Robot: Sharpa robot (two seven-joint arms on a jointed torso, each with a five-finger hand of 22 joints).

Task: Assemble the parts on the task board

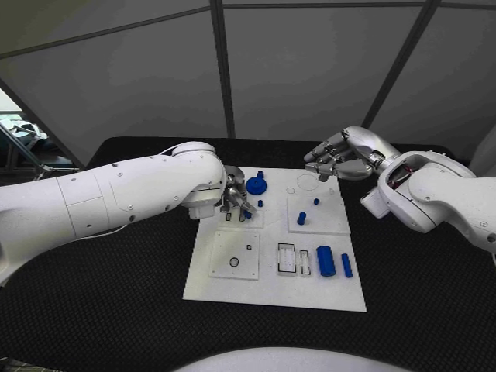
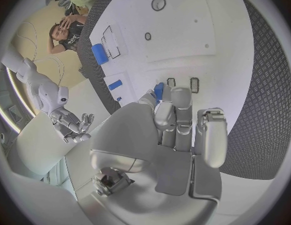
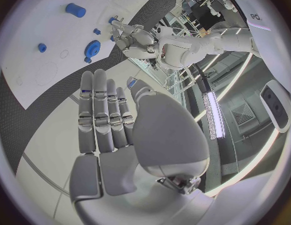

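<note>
Left hand working a small part at the board's far-left corner

Left hand (image 1: 232,203) fingers curled down over task board (image 1: 273,293) by blue gear (image 1: 256,185); grip on small blue part (image 2: 158,91) cannot tell. Right hand (image 1: 339,159) open, hovering. Seat part straight, press gently.

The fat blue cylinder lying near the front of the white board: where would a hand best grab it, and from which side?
Probably from straight above, pinching the blue cylinder across its round sides near the middle. It lies flat with its length running front to back, so its long sides are exposed. A thinner blue peg lies close on one side, so fingers there need care.
</note>
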